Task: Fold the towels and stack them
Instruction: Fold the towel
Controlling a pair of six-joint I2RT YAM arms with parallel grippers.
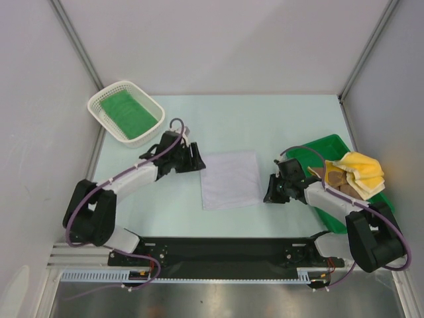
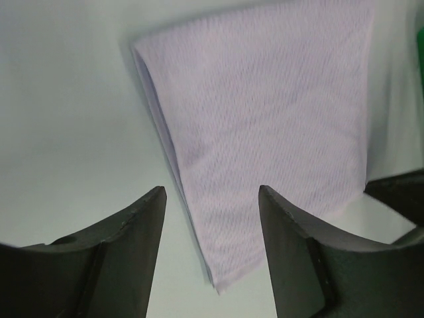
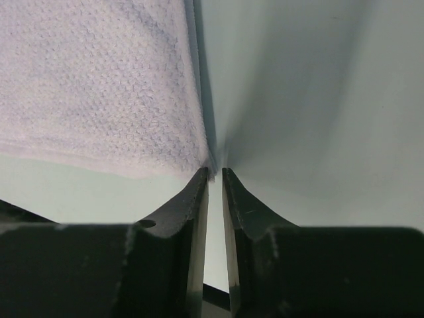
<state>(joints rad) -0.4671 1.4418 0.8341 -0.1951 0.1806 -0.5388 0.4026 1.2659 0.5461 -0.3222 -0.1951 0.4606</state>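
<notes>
A white towel (image 1: 230, 179) lies folded flat in the middle of the table. My left gripper (image 1: 199, 159) is open at its far left corner. In the left wrist view that corner of the towel (image 2: 265, 119) lies ahead of the spread fingers (image 2: 142, 225) of the left gripper (image 2: 212, 192). My right gripper (image 1: 268, 194) is at the towel's near right corner. Its jaws are closed to a thin slit, with the tip of the towel (image 3: 99, 79) caught between the tips of the right gripper (image 3: 216, 171). A green towel (image 1: 126, 112) lies in the basket. Yellow (image 1: 362, 171) and brown (image 1: 335, 179) towels sit in the tray.
A white mesh basket (image 1: 104, 126) stands at the back left. A green plastic tray (image 1: 329, 147) stands at the right, beside the right arm. Grey walls close in the table on three sides.
</notes>
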